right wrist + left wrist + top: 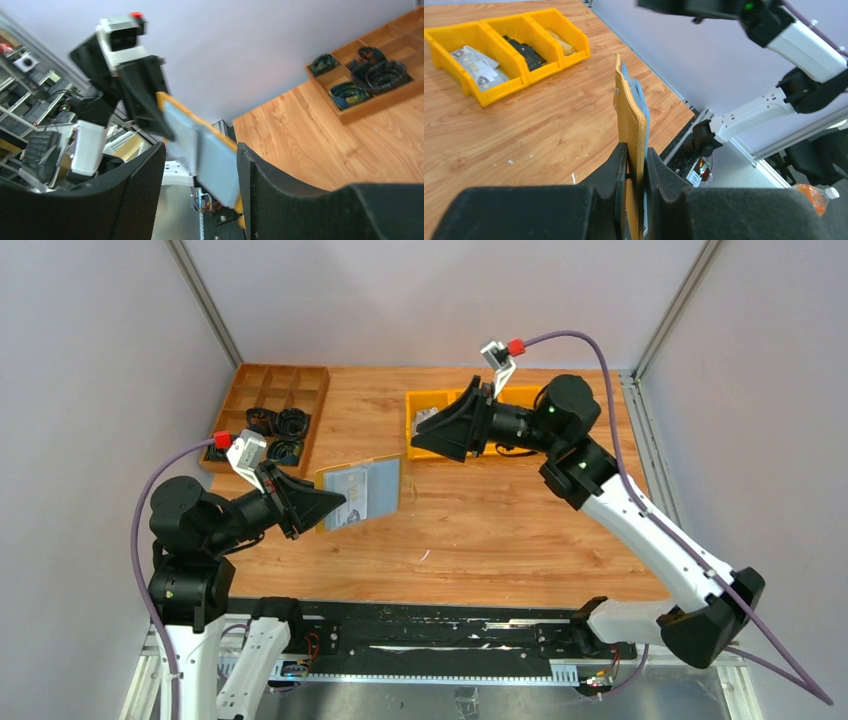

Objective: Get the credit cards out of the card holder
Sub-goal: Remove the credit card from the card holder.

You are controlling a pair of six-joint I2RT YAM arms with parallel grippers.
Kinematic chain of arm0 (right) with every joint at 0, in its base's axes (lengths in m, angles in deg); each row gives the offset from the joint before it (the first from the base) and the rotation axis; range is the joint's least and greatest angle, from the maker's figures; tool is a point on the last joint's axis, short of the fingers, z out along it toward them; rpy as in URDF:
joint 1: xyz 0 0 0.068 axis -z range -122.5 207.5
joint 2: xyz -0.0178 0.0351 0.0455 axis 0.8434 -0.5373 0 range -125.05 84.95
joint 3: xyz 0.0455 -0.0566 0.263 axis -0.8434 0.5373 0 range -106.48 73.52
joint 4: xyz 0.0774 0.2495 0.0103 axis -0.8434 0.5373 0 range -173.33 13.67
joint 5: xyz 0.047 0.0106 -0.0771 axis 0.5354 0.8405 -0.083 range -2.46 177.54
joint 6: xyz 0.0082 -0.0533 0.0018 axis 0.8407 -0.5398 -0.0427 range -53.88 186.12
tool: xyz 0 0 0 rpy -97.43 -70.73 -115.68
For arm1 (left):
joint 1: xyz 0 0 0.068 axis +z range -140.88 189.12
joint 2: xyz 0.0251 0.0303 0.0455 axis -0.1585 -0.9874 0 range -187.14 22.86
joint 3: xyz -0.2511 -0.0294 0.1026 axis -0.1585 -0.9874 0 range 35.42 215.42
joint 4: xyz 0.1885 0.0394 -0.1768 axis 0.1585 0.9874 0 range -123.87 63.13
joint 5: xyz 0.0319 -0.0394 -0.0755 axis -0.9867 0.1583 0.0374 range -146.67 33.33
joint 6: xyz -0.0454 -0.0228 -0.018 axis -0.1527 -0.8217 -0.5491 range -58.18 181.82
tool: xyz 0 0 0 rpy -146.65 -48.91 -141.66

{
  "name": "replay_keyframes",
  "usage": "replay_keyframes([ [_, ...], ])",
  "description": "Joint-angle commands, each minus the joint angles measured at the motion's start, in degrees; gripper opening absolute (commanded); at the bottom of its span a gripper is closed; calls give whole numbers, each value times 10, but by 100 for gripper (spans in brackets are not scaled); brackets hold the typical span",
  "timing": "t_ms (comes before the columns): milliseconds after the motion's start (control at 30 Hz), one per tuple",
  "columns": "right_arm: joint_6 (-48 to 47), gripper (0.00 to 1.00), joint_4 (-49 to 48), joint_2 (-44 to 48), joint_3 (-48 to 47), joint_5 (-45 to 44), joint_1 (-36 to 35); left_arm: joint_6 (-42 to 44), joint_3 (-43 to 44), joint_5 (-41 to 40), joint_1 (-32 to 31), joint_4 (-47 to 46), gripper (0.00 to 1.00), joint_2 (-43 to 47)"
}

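My left gripper is shut on the card holder, a mustard-yellow wallet held open above the table with its grey-blue inside facing up. In the left wrist view the holder stands edge-on, clamped between my left gripper's jaws. Light grey credit cards lie in the left compartment of the yellow bins; they also show in the top view. A white printed card sits in one of the sleeves. My right gripper is open and empty above the bins, pointing at the holder, which shows between its fingers.
The yellow plastic bins stand at the back centre, with black and tan pieces in the other compartments. A wooden divided tray with black coils stands at the back left and also shows in the right wrist view.
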Motion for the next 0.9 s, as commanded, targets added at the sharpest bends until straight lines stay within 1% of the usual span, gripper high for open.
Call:
replay_keyframes([
  [0,3,56,8,22,-12,18,-26,40,32,-52,1,42,0,-13],
  [67,9,55,-1,5,-4,35,-55,48,41,-52,1,53,0,-22],
  [100,21,55,-25,-7,8,42,-78,46,42,-48,1,56,0,-26],
  [133,30,55,-39,-16,16,47,-86,45,43,-45,1,55,0,-27],
  [233,84,54,-138,-36,62,47,-116,37,47,-36,1,48,0,-26],
  [400,118,54,-182,-70,70,69,-123,24,62,-9,1,44,0,-28],
  [567,130,53,-202,-87,72,72,-123,-14,54,27,1,15,0,-32],
  [700,166,52,-256,-85,82,73,-127,-40,48,55,1,-6,0,-33],
  [867,183,44,-284,-86,77,79,-134,-49,49,55,1,-15,0,-35],
])
